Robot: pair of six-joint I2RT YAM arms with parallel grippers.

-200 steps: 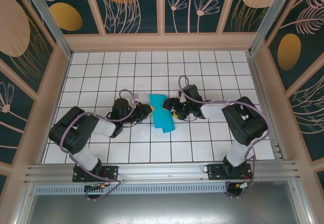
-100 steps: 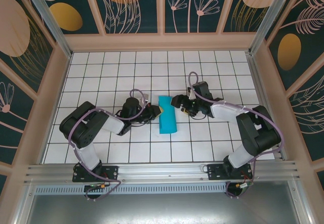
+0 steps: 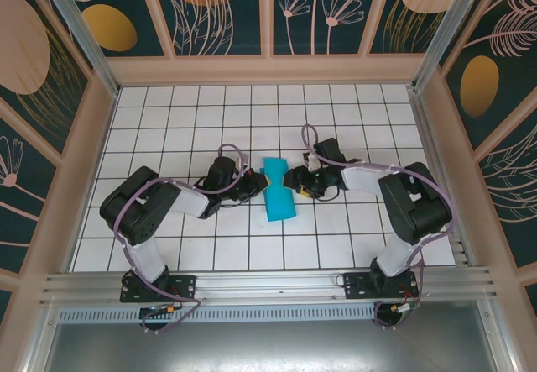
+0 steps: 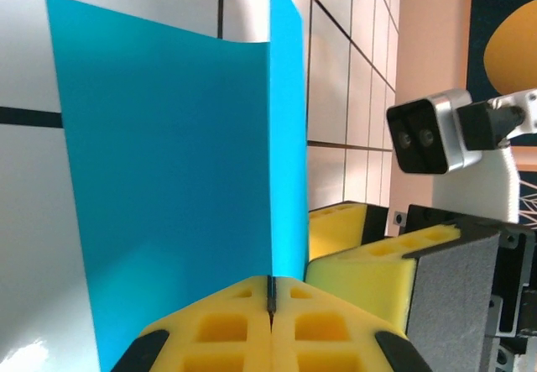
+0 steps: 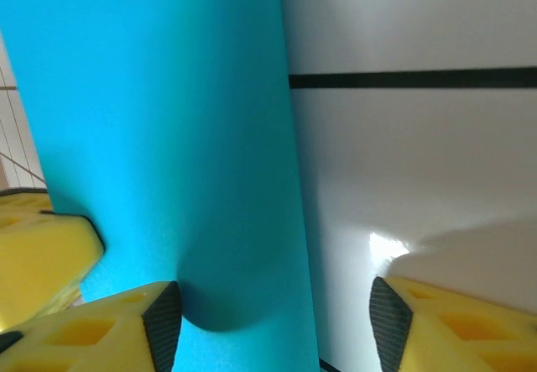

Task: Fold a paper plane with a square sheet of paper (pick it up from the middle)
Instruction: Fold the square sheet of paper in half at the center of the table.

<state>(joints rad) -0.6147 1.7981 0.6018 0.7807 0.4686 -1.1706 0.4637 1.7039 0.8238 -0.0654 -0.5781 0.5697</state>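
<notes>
White gridded worktop with a folded cyan sheet of paper at frame centre.
The sheet lies as a narrow strip with one flap standing upright. The left claw is at its left edge, pads pressed together on that flap. The right claw is at its right edge, fingers spread, one over the paper.

The folded blue paper sits between the left tool and the right tool.
</notes>
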